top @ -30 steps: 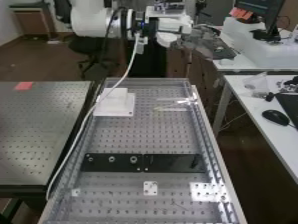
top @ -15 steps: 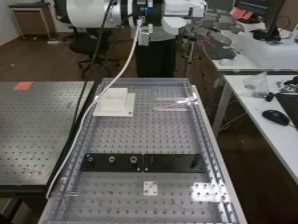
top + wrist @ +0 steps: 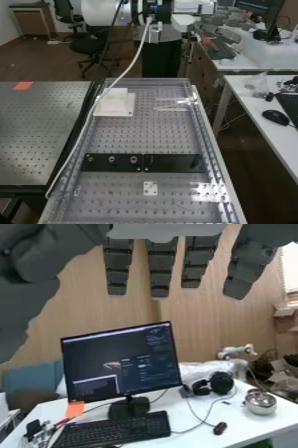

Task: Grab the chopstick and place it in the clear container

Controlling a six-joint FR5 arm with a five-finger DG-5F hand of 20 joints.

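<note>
I make out a thin pale stick, which I take to be the chopstick point(image 3: 166, 106), slanting at the far right of the perforated table point(image 3: 143, 135). It overlaps the faint outline of what looks like the clear container point(image 3: 178, 109); I can't tell whether it is inside. To their left, also at the far end, a white block point(image 3: 114, 102) stands on the table. Dark plates point(image 3: 174, 162) cross the table nearer to me, with a small white plate point(image 3: 150, 188) nearer still. My robot hand point(image 3: 223, 31) is up beyond the table's far right, well apart from the stick. In the wrist view its fingers point(image 3: 161, 269) are about half open, gripping nothing, with a monitor point(image 3: 123, 361) and keyboard point(image 3: 116, 430) beyond.
</note>
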